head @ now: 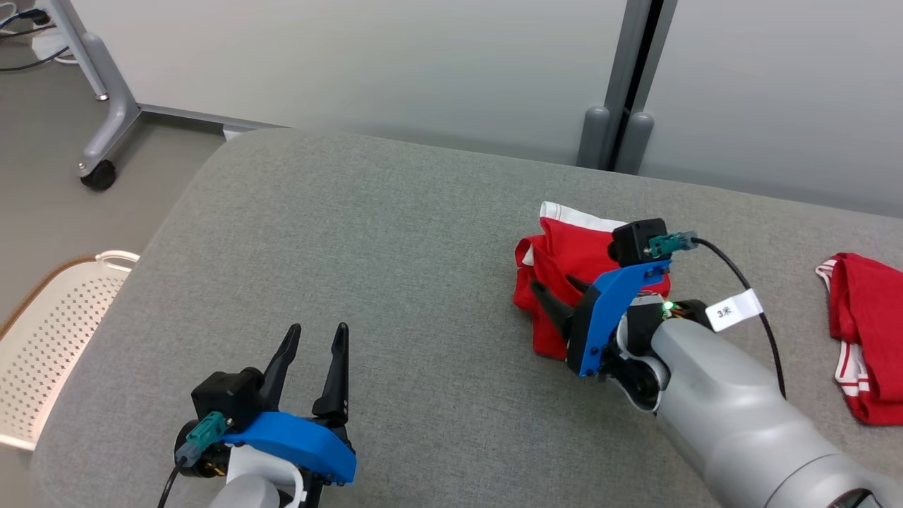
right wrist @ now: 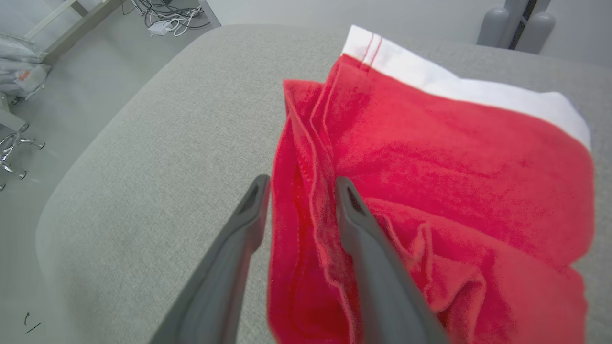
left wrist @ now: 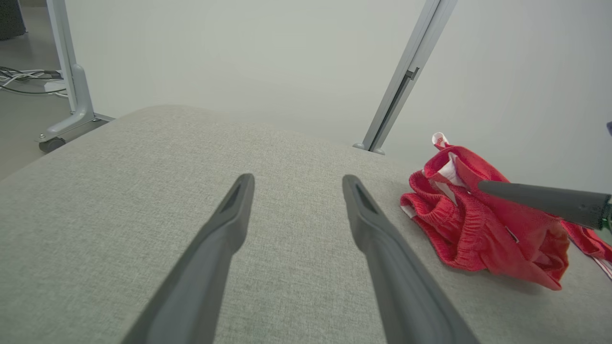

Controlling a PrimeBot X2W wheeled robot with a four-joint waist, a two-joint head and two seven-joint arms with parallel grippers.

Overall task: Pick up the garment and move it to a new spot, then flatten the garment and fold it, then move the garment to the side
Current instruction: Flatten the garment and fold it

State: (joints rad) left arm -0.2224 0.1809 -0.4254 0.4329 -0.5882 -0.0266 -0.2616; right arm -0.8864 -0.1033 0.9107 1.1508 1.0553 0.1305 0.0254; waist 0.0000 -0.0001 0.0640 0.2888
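Garment (right wrist: pixel 430 157) (red, white-banded, crumpled) lies on the right half of the grey table (head: pixel 395 233), one raised fold between the parted, unclenched fingers of the right gripper (right wrist: pixel 301 184). Over the table's near-left part the left gripper (head: pixel 319 329) hovers, spread and empty. Another red piece (head: pixel 868 324) lies at the table's right edge.

Garment (head: pixel 564 247) partly behind right pincer (head: pixel 552 283)

We see the red garment (head: pixel 564 261), white band along its far edge, lying crumpled in loose folds on the grey fabric surface (head: pixel 353 247), toward our right, its gathered waistband bunched up
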